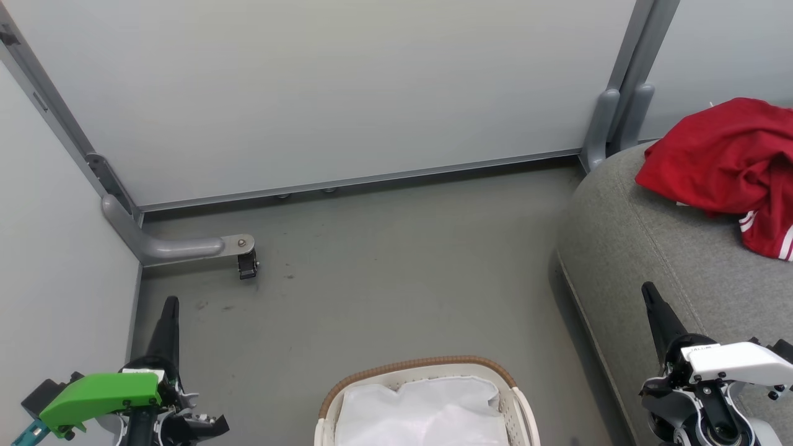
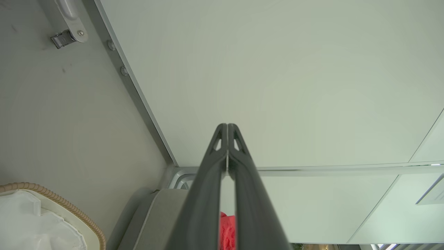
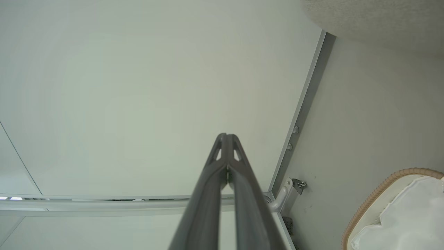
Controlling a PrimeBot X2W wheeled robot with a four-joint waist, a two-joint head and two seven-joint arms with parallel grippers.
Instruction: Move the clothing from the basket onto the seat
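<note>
The red clothing (image 1: 725, 161) with white stripes lies crumpled on the grey seat (image 1: 657, 254) at the right; a sliver of that clothing (image 2: 228, 231) shows between the left fingers. The white basket (image 1: 427, 365) with its brown woven rim stands on the floor at bottom centre, holding only a white cloth liner (image 1: 421, 412). My left gripper (image 1: 171, 301) is shut and empty at lower left, over the floor. My right gripper (image 1: 648, 289) is shut and empty at lower right, over the seat's front edge. Both wrist views show fingertips pressed together: left gripper (image 2: 227, 125), right gripper (image 3: 226, 135).
Grey partition panels wall the space at the back and left. A panel foot with a caster (image 1: 246, 265) sticks out over the floor at left. Another panel post (image 1: 610, 127) stands behind the seat's corner. Open grey floor (image 1: 396, 272) lies between basket and wall.
</note>
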